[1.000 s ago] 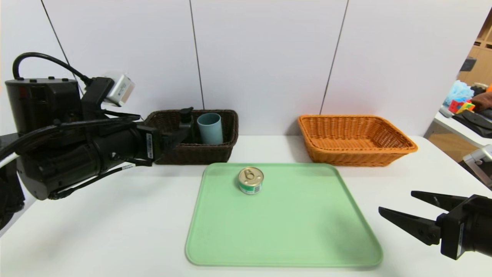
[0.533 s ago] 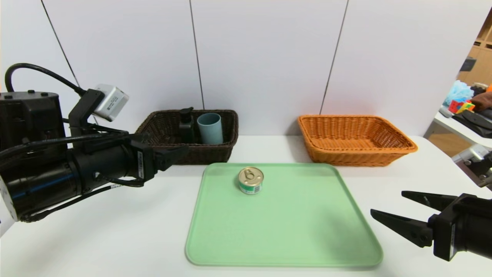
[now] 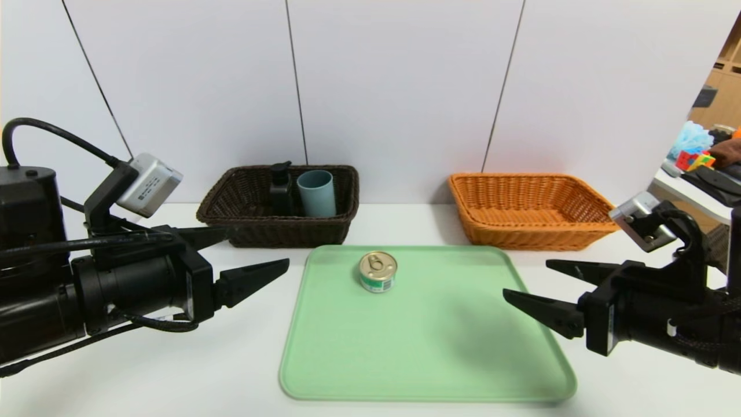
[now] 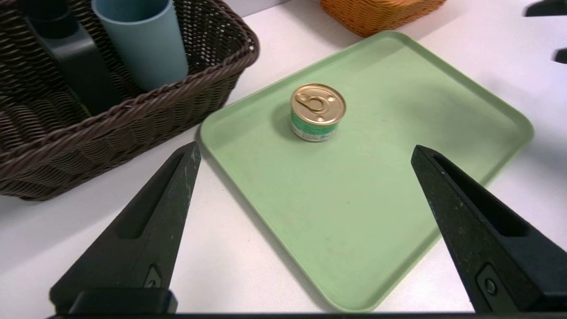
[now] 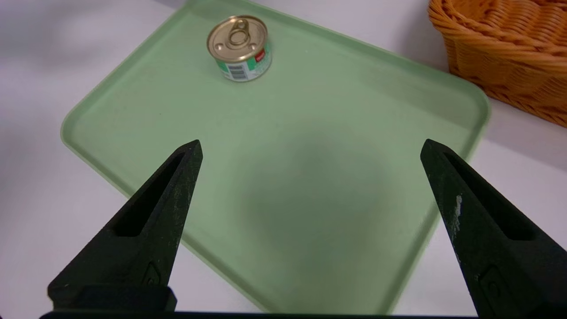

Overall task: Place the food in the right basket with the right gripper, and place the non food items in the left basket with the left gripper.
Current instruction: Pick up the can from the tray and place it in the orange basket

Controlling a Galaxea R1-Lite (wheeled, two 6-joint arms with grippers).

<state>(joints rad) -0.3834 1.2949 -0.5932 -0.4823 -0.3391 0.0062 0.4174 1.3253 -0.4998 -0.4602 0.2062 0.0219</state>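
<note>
A: What's different from a second ago? I see your black two-fingered right hand [image 3: 524,277], wide open with nothing in it.

B: You've brought it in over the right side of the green rectangular tray [image 3: 428,370]. Your black left hand [image 3: 258,248], also open and empty, has pulled back from the dark brown wicker basket [image 3: 283,236]. Looks like you're switching to the food half.

A: So what's left for you?

B: Just the squat round tin with the gold pull-tab lid [image 3: 378,271], near the tray's far left corner. You'd want to reach further across for it.

A: And the baskets?

B: Your dark one holds the black pump bottle [image 3: 281,191] and blue-grey cylindrical cup [image 3: 317,195]. Your orange wicker basket [image 3: 527,236] has nothing in it.
</note>
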